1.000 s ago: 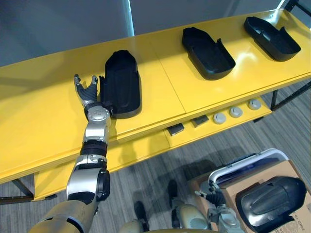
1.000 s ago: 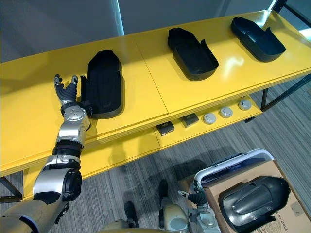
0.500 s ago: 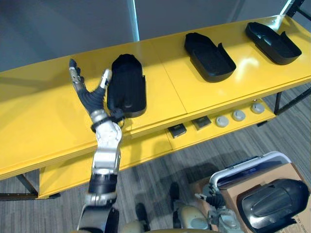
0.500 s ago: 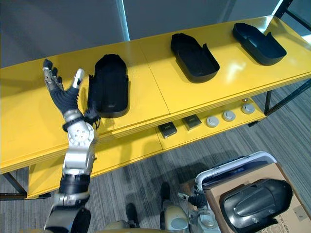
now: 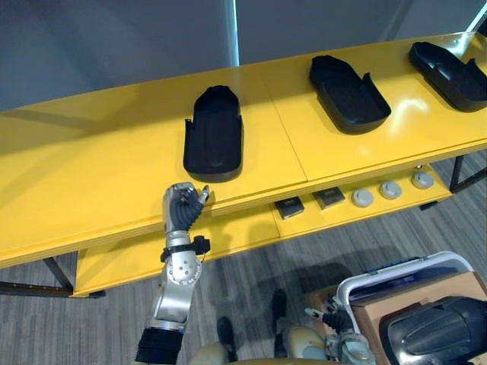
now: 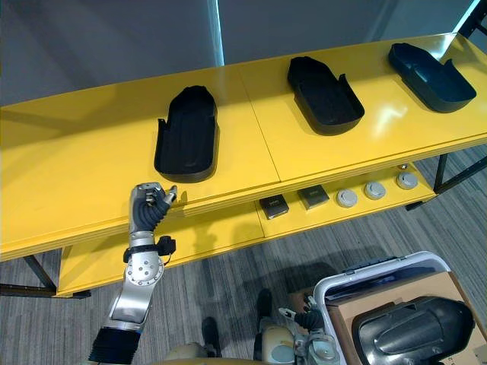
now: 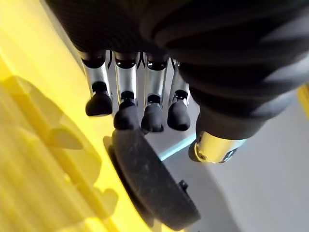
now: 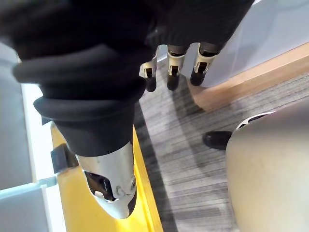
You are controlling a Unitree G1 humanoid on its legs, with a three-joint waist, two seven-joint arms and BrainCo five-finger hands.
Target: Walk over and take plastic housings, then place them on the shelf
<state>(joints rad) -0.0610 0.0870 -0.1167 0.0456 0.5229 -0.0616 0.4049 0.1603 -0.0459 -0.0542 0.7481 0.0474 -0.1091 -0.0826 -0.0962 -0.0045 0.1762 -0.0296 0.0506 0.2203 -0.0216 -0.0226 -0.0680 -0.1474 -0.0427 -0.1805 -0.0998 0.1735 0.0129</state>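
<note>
Three black plastic housings lie on the yellow shelf top (image 5: 91, 182): a near one (image 5: 214, 137), a middle one (image 5: 348, 84) and a far right one (image 5: 450, 65). My left hand (image 5: 184, 209) is raised at the shelf's front edge, just short of the near housing, curled into a fist with nothing in it. In the left wrist view its fingers (image 7: 126, 92) are bent above that housing's rounded end (image 7: 154, 188). My right hand (image 8: 173, 72) hangs low over the floor with straight fingers and holds nothing. Another black housing (image 5: 434, 327) lies in a cardboard box at the lower right.
The lower yellow shelf holds two small black blocks (image 5: 289, 207) and three grey discs (image 5: 390, 190). A white bin frame (image 5: 396, 270) sits with the cardboard box (image 6: 358, 319) on the grey floor at the lower right. A grey wall stands behind the shelf.
My left hand left the near housing's side, drew back to the shelf's front edge and curled into a fist. The housing stayed on the shelf. The camera shifted too.
</note>
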